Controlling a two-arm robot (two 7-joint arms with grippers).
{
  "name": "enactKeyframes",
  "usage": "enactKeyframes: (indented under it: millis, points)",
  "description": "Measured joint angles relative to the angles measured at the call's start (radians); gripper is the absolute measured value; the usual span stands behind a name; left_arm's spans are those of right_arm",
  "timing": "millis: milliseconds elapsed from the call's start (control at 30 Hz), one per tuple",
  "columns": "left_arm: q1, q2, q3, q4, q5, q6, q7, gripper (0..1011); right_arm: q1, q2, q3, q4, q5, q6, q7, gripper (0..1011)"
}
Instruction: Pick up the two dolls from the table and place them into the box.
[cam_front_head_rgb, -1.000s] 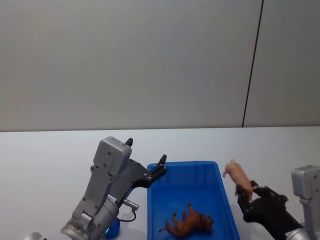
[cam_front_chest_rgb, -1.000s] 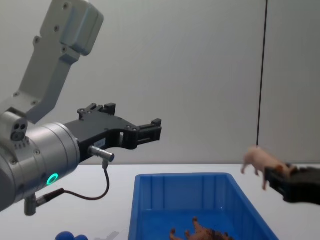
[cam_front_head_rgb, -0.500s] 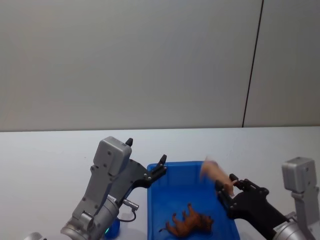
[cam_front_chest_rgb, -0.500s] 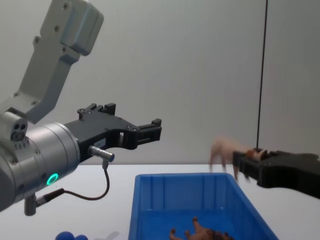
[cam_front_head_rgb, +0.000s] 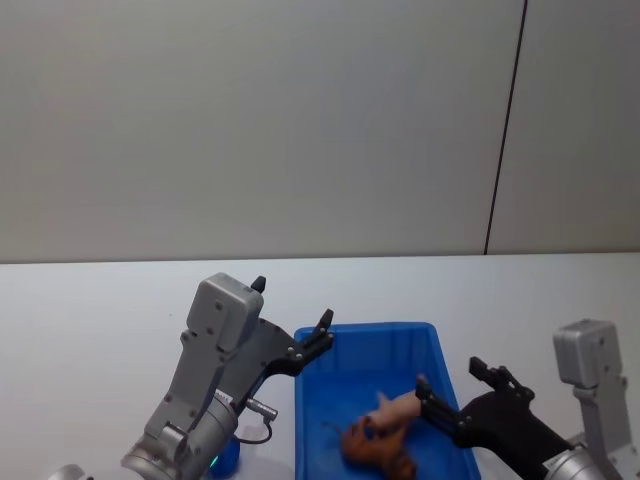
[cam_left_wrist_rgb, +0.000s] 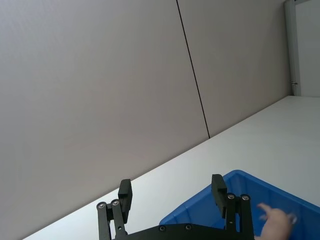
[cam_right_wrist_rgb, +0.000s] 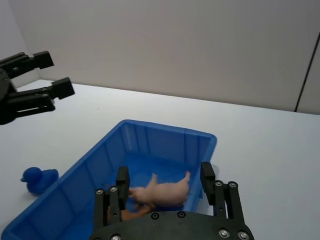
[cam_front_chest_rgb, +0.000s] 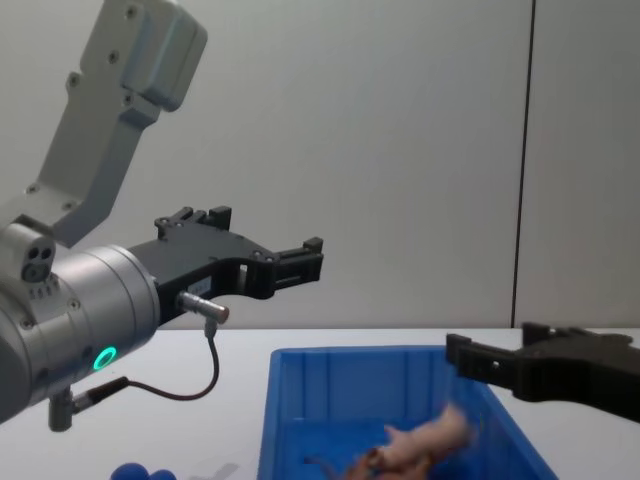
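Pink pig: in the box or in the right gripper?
In the box. The pink pig lies inside its walls by the brown doll; right gripper open above it.

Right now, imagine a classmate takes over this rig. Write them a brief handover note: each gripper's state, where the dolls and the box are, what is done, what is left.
Left gripper: open, empty, held above the table by the far left corner of the box.
Right gripper: open, empty, over the box.
Pink pig: inside the box, clear of the fingers, on or just over the brown doll; whether it has settled, I cannot tell.
Done: both dolls are in the box.
Left: probably only to pull both arms back.
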Motion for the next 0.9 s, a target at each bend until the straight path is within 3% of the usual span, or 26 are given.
enactKeyframes:
  millis: [233,900]
  points:
    - [0.0,0.0,0.0,0.0,0.0,0.0,0.0,1001,-0.011,0.002,0.006,0.0,-0.007,0.0,-0.067,998]
    - [0.0,0.0,0.0,0.0,0.0,0.0,0.0,1001,-0.068,0.018,0.037,-0.032,-0.035,-0.04,-0.287,1001]
